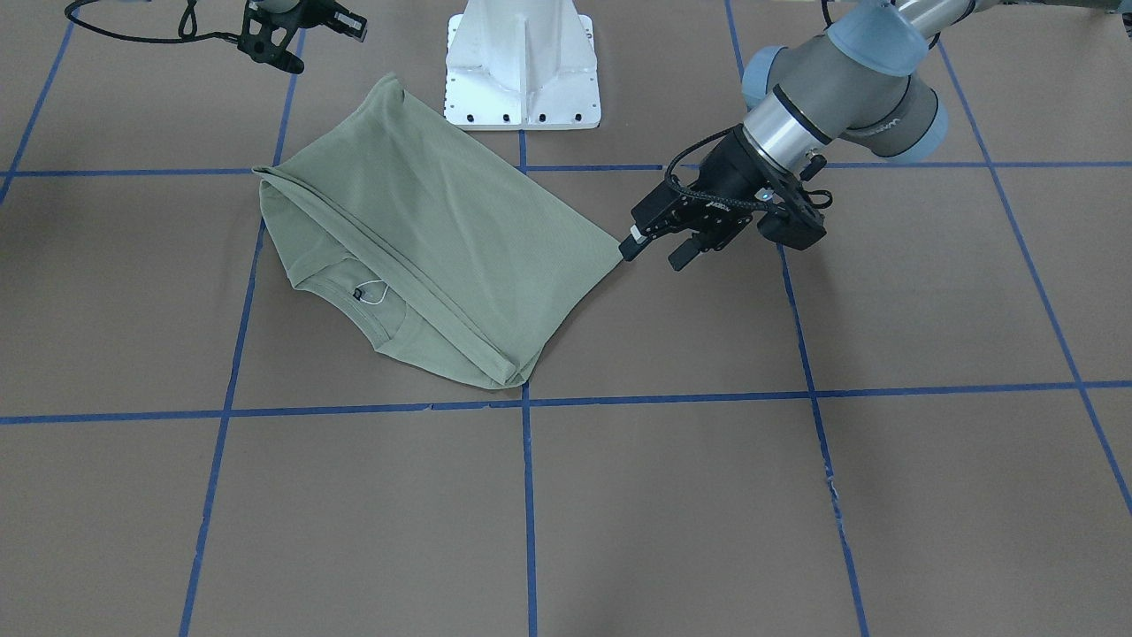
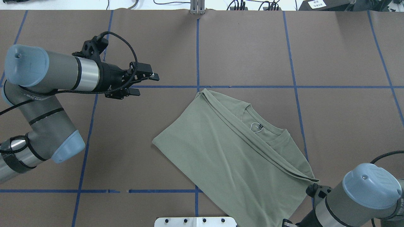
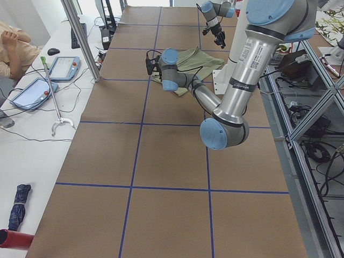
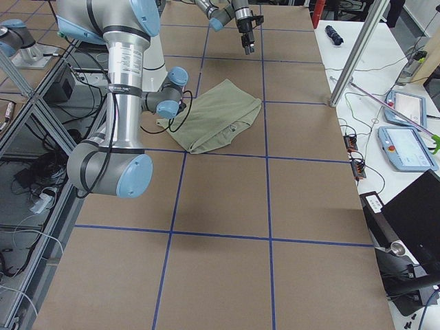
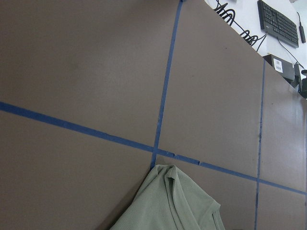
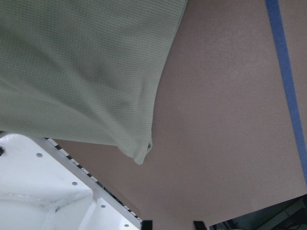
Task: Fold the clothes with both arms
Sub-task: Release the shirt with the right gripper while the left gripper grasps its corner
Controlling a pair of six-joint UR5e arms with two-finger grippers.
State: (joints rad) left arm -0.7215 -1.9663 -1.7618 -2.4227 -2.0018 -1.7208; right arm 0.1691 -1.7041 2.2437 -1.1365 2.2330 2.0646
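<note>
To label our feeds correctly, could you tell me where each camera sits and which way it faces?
Front: across the table, facing the base; left arm shows too.
Overhead: above the base, looking forward and down; left arm, right arm.
Left side: table's left end, looking along it; left arm near.
Right side: table's right end; right arm near.
Left wrist: looks down at tape cross; no body.
Right wrist: looks down at shirt, base; fingers at bottom edge.
All six share the shirt.
</note>
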